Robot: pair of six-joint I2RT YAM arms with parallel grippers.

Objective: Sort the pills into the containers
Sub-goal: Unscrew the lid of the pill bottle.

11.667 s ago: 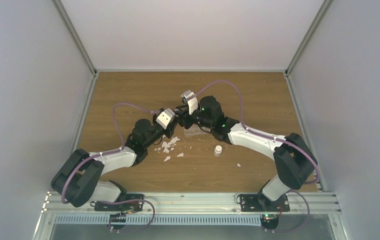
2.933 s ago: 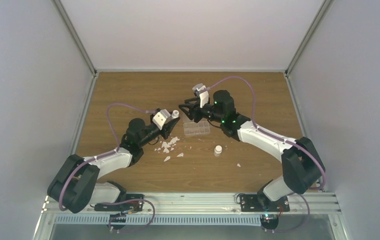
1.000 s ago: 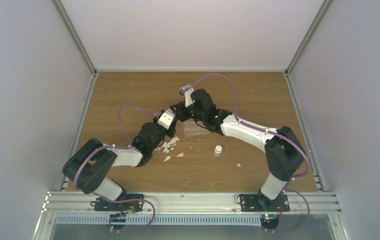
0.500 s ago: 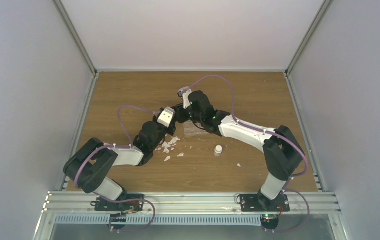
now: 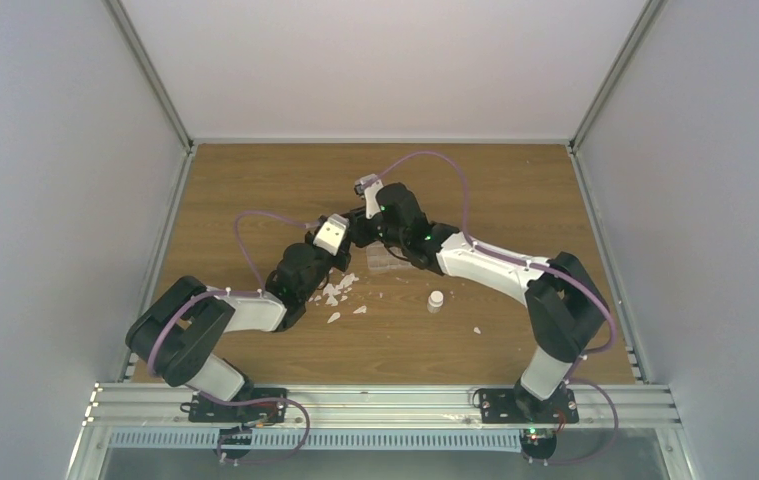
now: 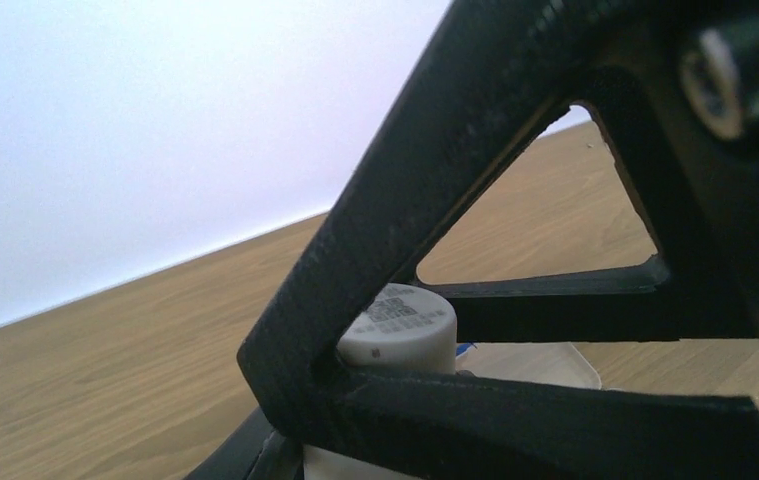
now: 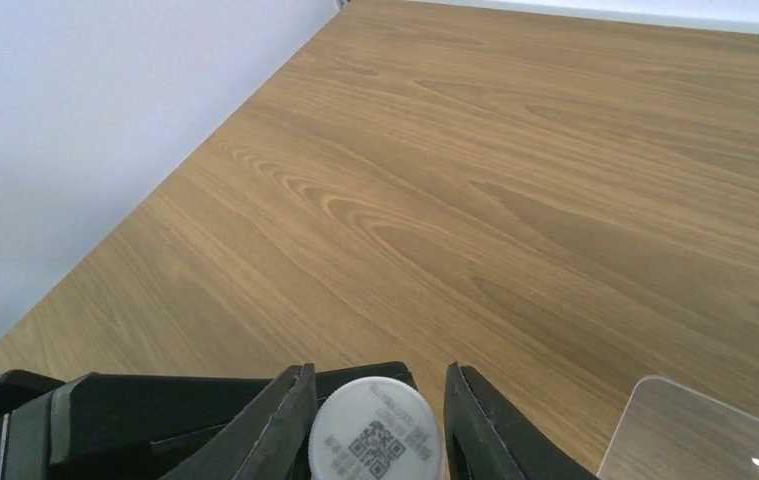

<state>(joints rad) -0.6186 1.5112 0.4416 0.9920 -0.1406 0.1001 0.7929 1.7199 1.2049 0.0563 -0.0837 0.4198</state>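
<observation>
One organiser box (image 7: 690, 435), just beside right gripper (image 7: 377, 385) (closed around white vial (image 7: 376, 440))

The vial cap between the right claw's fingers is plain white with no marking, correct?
No. The vial cap between the fingers of the right claw is white but carries a printed square code on top; the right wrist view shows it.
</observation>
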